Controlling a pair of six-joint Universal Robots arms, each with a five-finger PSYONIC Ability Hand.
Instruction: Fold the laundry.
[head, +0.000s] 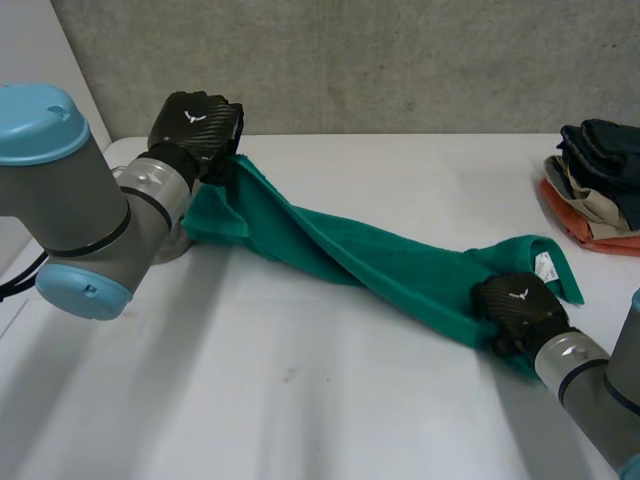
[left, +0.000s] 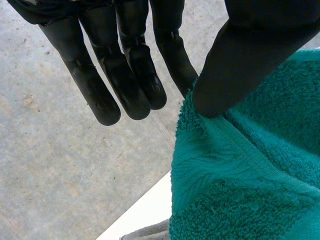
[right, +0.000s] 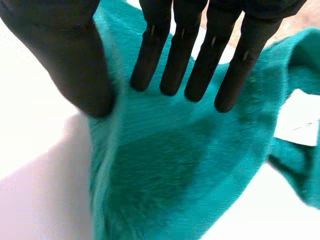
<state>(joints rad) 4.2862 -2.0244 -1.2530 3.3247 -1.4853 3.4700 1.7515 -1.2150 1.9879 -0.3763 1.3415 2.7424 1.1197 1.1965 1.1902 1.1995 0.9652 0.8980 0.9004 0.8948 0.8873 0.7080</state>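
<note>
A teal towel (head: 380, 255) stretches in 1 twisted band across the white table (head: 300, 400), from far left to near right. The left hand (head: 195, 122) pinches 1 end between its thumb and a nearly straight finger, lifted off the table. The right hand (head: 515, 300) grips the other end near the white label (head: 546, 265), thumb against straight fingers. Folded clothes (head: 600, 185) sit at the table's right edge.

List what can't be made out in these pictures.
Folded clothes stack: cut off by the head view's edge.
White tag on the green towel: print too small to read.
Towel part under the right hand: hidden by the hand, head view.
Towel's far end: covered by the left hand, head view.
</note>
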